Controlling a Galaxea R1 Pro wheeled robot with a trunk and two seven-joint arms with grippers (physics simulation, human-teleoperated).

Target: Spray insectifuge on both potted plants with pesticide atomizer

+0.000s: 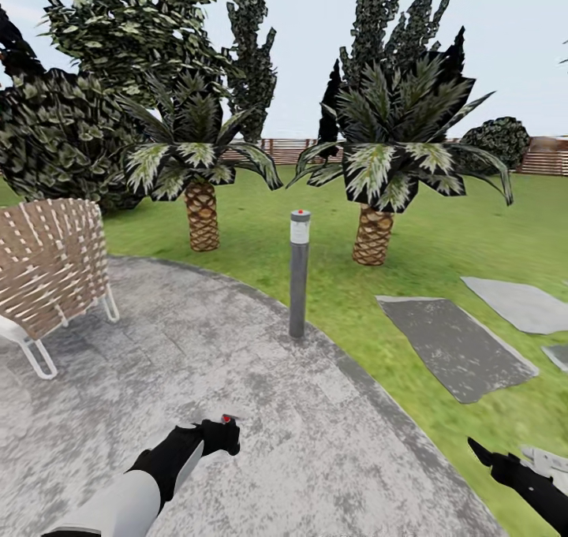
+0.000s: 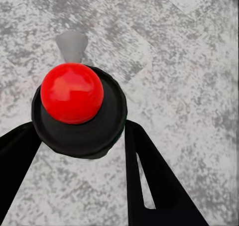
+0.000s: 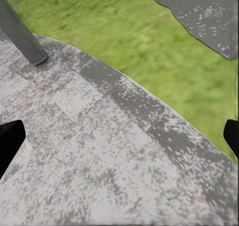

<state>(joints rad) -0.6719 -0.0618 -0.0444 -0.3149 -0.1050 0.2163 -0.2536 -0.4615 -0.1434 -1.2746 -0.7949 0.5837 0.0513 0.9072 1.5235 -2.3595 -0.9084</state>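
Two palms (image 1: 202,174) (image 1: 386,166), three stepping slabs (image 1: 454,344) (image 1: 521,302) (image 1: 557,356), one bollard lamp (image 1: 298,273), one woven chair (image 1: 49,265).

The woven chair (image 1: 47,273) and right gripper (image 1: 481,452) are cut off by the head view's edges.

A wicker chair (image 1: 47,273) sits at nine o'clock; a grey bollard light (image 1: 299,273) stands centre; two palms (image 1: 201,158) rise at twelve o'clock.

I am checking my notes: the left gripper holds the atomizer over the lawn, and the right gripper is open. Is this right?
Not quite. The left gripper holds the pesticide atomizer over the grey paved patio, not the lawn, as the head view shows. The right gripper is open, as noted.
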